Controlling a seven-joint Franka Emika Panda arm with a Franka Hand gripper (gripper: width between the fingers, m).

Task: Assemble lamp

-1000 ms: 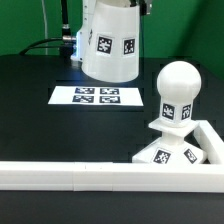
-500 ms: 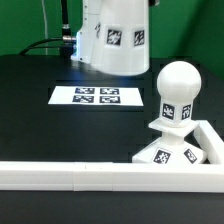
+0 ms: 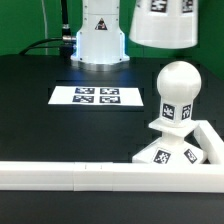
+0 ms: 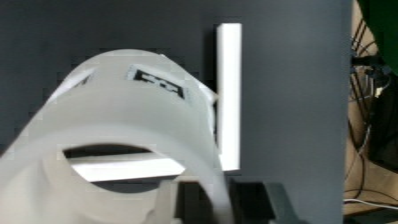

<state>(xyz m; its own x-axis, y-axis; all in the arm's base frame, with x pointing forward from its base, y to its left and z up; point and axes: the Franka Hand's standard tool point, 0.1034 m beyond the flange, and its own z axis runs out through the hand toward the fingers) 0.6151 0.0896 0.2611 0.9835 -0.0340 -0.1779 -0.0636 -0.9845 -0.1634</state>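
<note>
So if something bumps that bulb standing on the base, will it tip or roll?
The bulb looks top-heavy: a wide round head on a narrower neck, so a bump up high might rock it. It stands seated in the base, which probably steadies it. Freed, the round head could roll. It looks like stiff plastic.

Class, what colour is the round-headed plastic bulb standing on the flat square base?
White, with black-and-white square tags; the bulb shows best in the exterior view.

Two cameras, one low and off the arm, one on the wrist

The exterior view looks low across the worktop [image 3: 30, 120] towards the arm's foot. The wrist view looks down past the pincer, very near the shade [image 4: 125, 120] [image 3: 163, 22], which both share.
</note>
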